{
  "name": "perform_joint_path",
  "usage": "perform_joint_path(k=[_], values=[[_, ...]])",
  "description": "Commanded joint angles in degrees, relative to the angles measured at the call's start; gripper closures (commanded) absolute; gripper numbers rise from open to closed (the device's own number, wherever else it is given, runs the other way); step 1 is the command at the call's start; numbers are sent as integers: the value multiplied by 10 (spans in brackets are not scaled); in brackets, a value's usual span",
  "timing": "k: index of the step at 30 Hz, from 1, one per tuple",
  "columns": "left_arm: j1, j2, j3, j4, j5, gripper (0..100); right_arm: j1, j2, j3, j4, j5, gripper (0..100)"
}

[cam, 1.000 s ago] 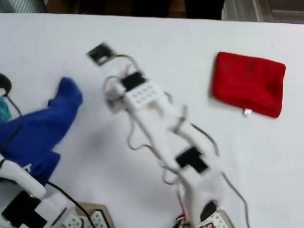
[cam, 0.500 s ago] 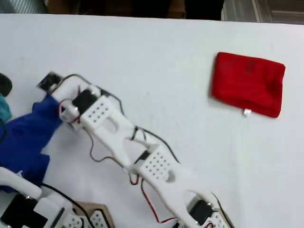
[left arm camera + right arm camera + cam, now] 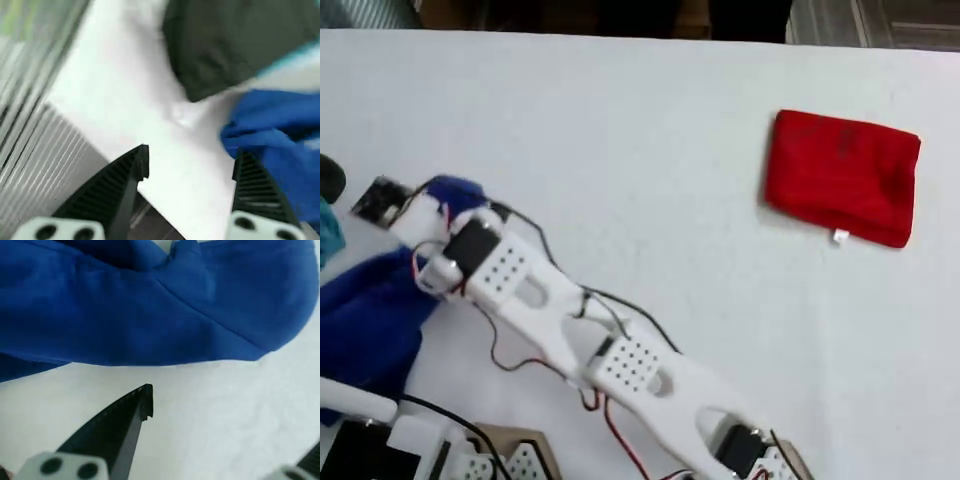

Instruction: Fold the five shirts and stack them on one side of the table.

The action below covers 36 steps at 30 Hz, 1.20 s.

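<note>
The blue shirt (image 3: 370, 310) is lying crumpled at the table's (image 3: 650, 120) left edge, the folded red shirt (image 3: 842, 177) well apart. The left end effector (image 3: 192, 160) is gaping wide, empty. The right end effector (image 3: 230, 420) is hanging wide beside the blue shirt; best pinching a single edge.

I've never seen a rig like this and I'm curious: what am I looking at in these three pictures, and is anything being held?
Two robot arms stand at a table, each ending in a two-fingered gripper. The high view comes from a fixed camera looking down. The other two come from cameras on the arms' wrists, so black fingers show in them. From above, a folded red shirt lies at the right, a crumpled blue shirt at the left. The right arm stretches across to the blue shirt; the right gripper is open close to the cloth. The left gripper is open beside that shirt. Nothing is held.
</note>
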Motion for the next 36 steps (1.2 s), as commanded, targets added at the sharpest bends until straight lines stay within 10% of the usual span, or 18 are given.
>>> perform_joint_path(k=[1,10,21,29,36], values=[[-37,-18,-15,-33,21,721,-16,-4,-23,-26,-3,518],[-48,-18,2,-51,20,721,-27,16,2,-29,62,983],[-19,-18,30,-47,10,721,65,0,-30,-22,57,971],[21,-19,160,-47,-52,721,41,20,-25,-42,56,585],[19,-23,177,-47,-53,721,19,84,-24,-39,82,588]])
